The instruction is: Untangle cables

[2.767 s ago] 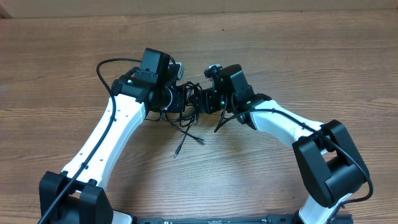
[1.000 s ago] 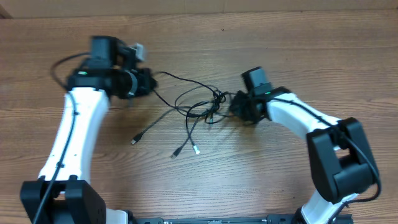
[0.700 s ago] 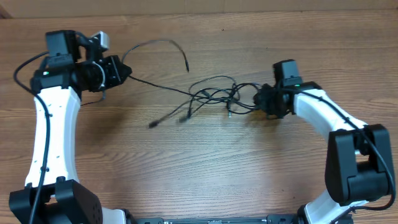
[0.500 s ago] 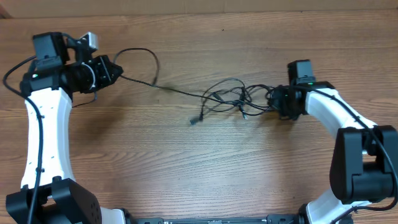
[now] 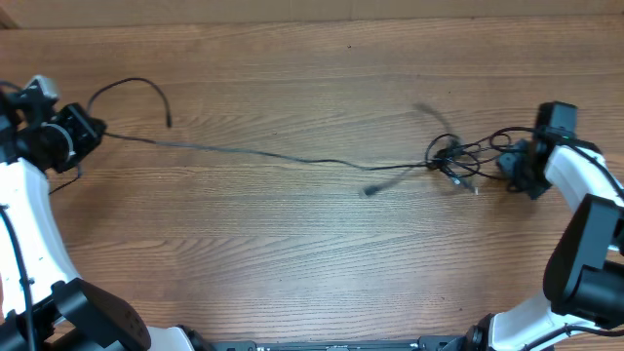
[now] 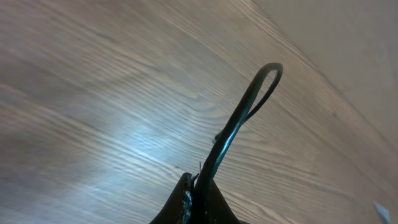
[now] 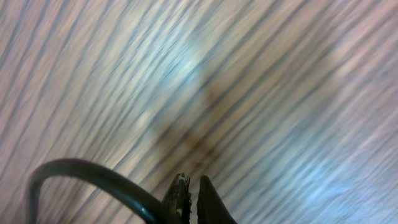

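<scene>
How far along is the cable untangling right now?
Done: one cable lies stretched nearly straight across the table. In hand: the left fingers and right fingers are shut on cables at opposite ends. Left: a tangled clump sits near the right fingers.

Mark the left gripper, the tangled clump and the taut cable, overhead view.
left gripper [image 5: 96, 130]: overhead, between the fingers pinching the cable.
tangled clump [image 5: 447, 156]: overhead, on the knot's dense middle.
taut cable [image 5: 244, 152]: overhead, midway along the stretched strand.
</scene>
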Controlling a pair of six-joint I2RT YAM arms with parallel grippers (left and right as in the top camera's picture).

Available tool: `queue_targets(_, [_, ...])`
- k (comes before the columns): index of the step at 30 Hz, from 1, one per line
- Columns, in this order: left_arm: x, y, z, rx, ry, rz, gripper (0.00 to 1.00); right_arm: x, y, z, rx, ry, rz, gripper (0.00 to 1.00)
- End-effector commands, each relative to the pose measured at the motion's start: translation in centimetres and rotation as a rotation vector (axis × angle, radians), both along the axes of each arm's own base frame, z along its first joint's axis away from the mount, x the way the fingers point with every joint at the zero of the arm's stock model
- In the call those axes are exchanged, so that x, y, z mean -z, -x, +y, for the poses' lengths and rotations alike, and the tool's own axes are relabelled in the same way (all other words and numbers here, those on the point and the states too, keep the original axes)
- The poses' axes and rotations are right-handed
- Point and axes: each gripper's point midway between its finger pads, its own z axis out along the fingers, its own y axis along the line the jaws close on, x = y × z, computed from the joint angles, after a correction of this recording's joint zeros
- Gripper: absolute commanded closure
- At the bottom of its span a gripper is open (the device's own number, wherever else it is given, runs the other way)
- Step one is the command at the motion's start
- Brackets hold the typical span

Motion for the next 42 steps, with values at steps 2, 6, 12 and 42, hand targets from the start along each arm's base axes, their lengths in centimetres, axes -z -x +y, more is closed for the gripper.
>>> queue_targets(2, [-2.2, 1.1, 4.0, -0.093, -0.092, -0.031, 0.96, -0.8, 1.6, -4.2, 0.070, 0.086, 0.011, 0.96])
queue_targets(6, [-3.7, 2.6, 7.2, -0.199, -0.182, 0.008, 0.96, -0.8, 2.7, -6.2, 0.132, 0.086, 0.010, 0.96])
queue_targets(12, [-9.6, 5.9, 12.5, -0.412, -0.431, 0.070, 0.96, -0.8, 3.8, -8.1, 0.189, 0.088, 0.008, 0.96])
queue_targets(42, [-22.6, 6.3, 21.5, -0.870, -0.644, -0.267, 0.96, -0.6, 0.4, -1.8, 0.010, 0.035, -0.013, 0.96])
